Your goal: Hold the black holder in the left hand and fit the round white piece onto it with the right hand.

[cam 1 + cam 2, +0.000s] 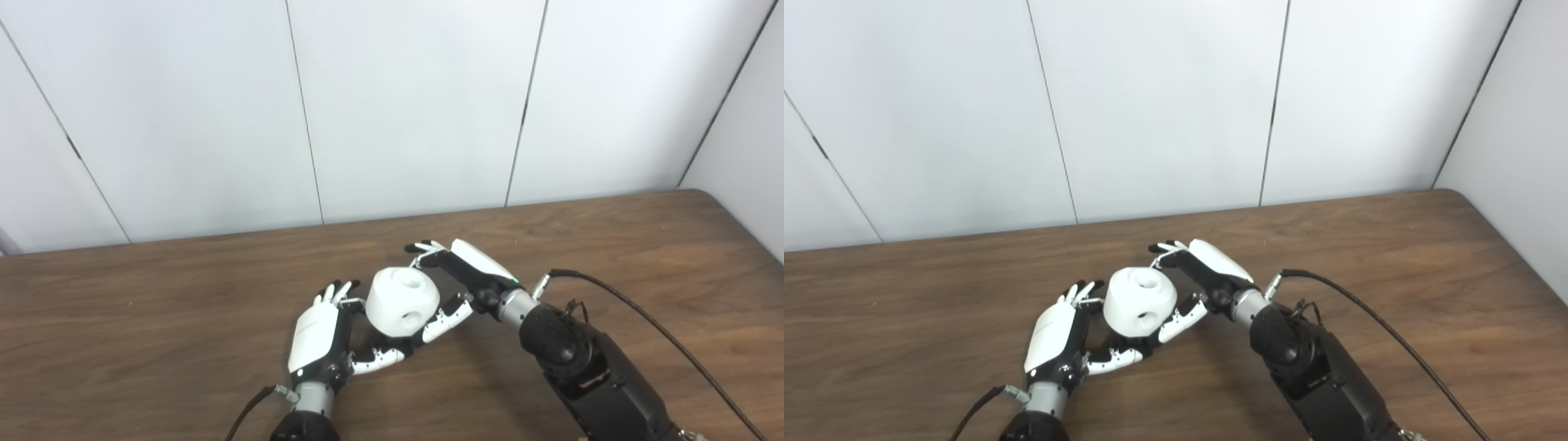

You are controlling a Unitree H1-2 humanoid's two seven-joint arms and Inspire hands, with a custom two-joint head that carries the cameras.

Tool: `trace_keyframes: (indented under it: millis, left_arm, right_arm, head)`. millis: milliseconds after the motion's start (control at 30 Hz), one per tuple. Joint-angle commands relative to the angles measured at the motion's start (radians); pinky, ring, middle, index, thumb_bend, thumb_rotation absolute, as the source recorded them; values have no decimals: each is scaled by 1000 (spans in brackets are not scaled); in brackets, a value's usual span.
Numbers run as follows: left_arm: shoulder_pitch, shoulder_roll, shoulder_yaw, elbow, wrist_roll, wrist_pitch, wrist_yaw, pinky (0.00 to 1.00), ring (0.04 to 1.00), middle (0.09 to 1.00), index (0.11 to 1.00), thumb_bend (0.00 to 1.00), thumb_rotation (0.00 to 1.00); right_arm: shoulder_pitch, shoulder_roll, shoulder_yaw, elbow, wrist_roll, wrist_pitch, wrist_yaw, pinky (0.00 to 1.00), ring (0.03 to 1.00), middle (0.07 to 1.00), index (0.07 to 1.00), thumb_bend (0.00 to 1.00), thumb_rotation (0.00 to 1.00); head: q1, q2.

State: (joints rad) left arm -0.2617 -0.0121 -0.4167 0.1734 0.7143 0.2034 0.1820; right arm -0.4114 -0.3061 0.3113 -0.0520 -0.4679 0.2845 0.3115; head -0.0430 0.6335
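Observation:
The round white piece (402,300), with a hole on top and one on its side, sits between my two hands near the table's front middle. My right hand (467,277) is open at its right, with fingers (425,250) reaching past its far right side and the thumb against its near right side. My left hand (318,335) is at its left, with fingers (335,293) stretched up beside it and the thumb (375,361) reaching under it. The black holder does not show; the white piece and the hands hide whatever is below.
The brown wooden table (153,306) runs to a white panelled wall at the back, and its right edge is at the far right. A black cable (649,324) arcs from my right wrist over the table's right side.

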Motion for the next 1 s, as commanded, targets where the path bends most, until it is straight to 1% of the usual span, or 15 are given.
trace_keyframes:
  millis: [0,300,433,467,500,567,633,767,967]
  left_arm:
    - [21,-41,-50,15,0,-3,-45,1000,1000,927,480,522,50]
    - [20,-45,-58,22,-8,0,-34,1000,1000,926,479,522,49]
    - [18,-44,-55,29,-12,-2,-31,1000,1000,927,480,522,49]
    - [17,-44,-55,32,-13,-3,-31,1000,1000,929,480,522,49]
    - [17,-43,-54,32,-14,-2,-32,1000,1000,929,480,522,49]
    - [16,-43,-54,32,-13,-1,-32,1000,1000,930,480,522,49]
    - [15,-42,-54,35,-14,-5,-29,1000,1000,930,480,522,49]
    - [11,-42,-54,37,-13,0,-29,1000,1000,931,480,522,50]
    - [9,-42,-53,40,-15,-2,-28,1000,1000,931,480,522,49]
  right_arm:
    - [-30,12,12,-5,-1,-14,11,996,1000,935,476,512,129]
    - [-34,15,10,0,1,-1,14,1000,1000,942,479,515,130]
    - [-43,-2,15,-23,-3,37,47,1000,1000,969,492,519,141]
    - [-44,-6,15,-27,-1,43,55,1000,1000,982,607,734,188]
    - [-47,-12,15,-32,8,46,69,1000,1000,987,646,807,204]
    - [-48,-22,8,-42,28,55,90,1000,1000,998,764,952,281]
    - [-49,-27,-3,-49,50,63,108,1000,1000,1000,821,989,317]
    - [-51,-34,-14,-56,68,75,128,1000,1000,1000,921,1000,372]
    - [-54,-39,-20,-63,84,76,135,1000,1000,1000,977,1000,367]
  head:
    - [-1,2]
    - [0,0]
    - [-4,-2]
    - [-7,-3]
    - [-7,-3]
    - [-9,-4]
    - [-10,-5]
    - [-13,-6]
    - [-13,-9]
